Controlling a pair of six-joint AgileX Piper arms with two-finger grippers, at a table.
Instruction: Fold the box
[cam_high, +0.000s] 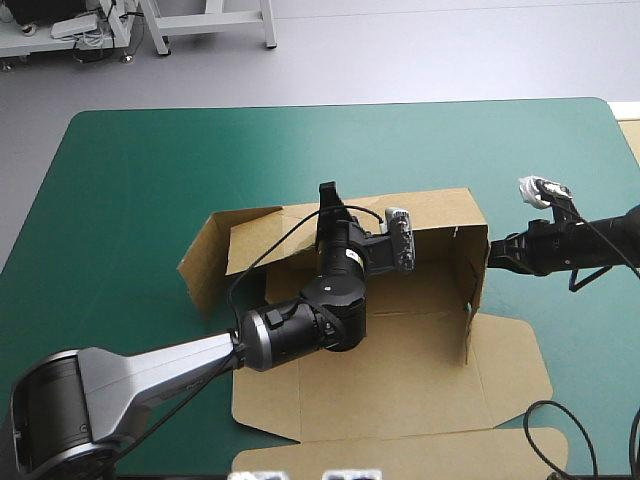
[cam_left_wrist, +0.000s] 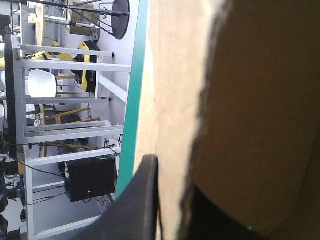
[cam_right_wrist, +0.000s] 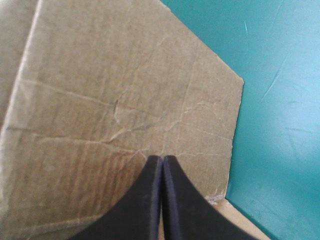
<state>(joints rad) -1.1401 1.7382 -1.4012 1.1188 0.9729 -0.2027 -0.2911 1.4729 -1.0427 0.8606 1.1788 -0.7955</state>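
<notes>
The brown box (cam_high: 420, 345) lies mid-table with its back wall (cam_high: 445, 210) and right side wall (cam_high: 478, 270) raised. My left gripper (cam_high: 328, 197) sits at the top edge of the back wall. In the left wrist view this gripper (cam_left_wrist: 172, 187) is shut on the box, the wall's edge (cam_left_wrist: 175, 100) running between one black finger (cam_left_wrist: 137, 205) and the shadowed inner side. My right gripper (cam_high: 491, 254) is outside the right wall. In the right wrist view it (cam_right_wrist: 162, 158) is shut, its tip against the wall's outer face (cam_right_wrist: 115, 100).
The box's left flap (cam_high: 203, 262) stands angled outward. Its wide lid panel (cam_high: 400, 405) lies flat toward the table's near edge. Bare teal-green cover (cam_high: 150, 180) stretches beyond the box and to both sides.
</notes>
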